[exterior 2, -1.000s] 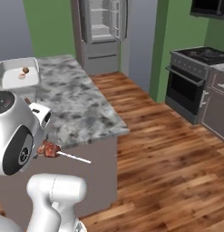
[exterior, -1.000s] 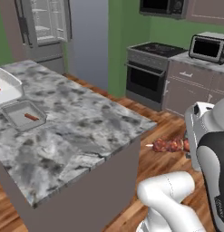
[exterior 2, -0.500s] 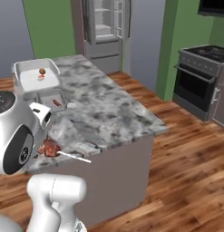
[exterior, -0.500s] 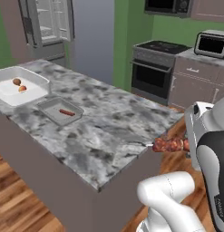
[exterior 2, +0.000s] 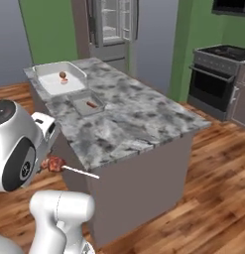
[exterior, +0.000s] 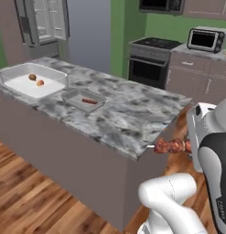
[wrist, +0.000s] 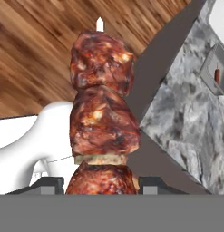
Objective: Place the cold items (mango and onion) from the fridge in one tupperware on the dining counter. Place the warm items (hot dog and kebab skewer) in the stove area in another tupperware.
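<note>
My gripper [wrist: 103,185] is shut on the kebab skewer [wrist: 102,113], a row of browned meat chunks on a pale stick. The kebab skewer [exterior: 170,146] hangs off the near corner of the island counter [exterior: 128,114], just below its top; from the other side the kebab skewer [exterior 2: 53,162] points its stick at the counter's wall. On the counter, a small clear tupperware [exterior: 71,93] holds the hot dog [exterior: 89,101]. Beside it, a large white tupperware [exterior: 20,86] holds two small round items, the mango and onion [exterior: 35,80]; I cannot tell which is which.
The fridge [exterior: 43,23] stands behind the island with its doors open. A stove [exterior: 153,57] and a toaster oven [exterior: 206,40] line the back right wall. Wood floor [exterior 2: 213,198] surrounds the island. The small tupperware [wrist: 208,68] shows at the hand view's right edge.
The whole picture has shifted as the base drove: the island now stands farther away and more central. The kebab skewer stays in my gripper as before.
</note>
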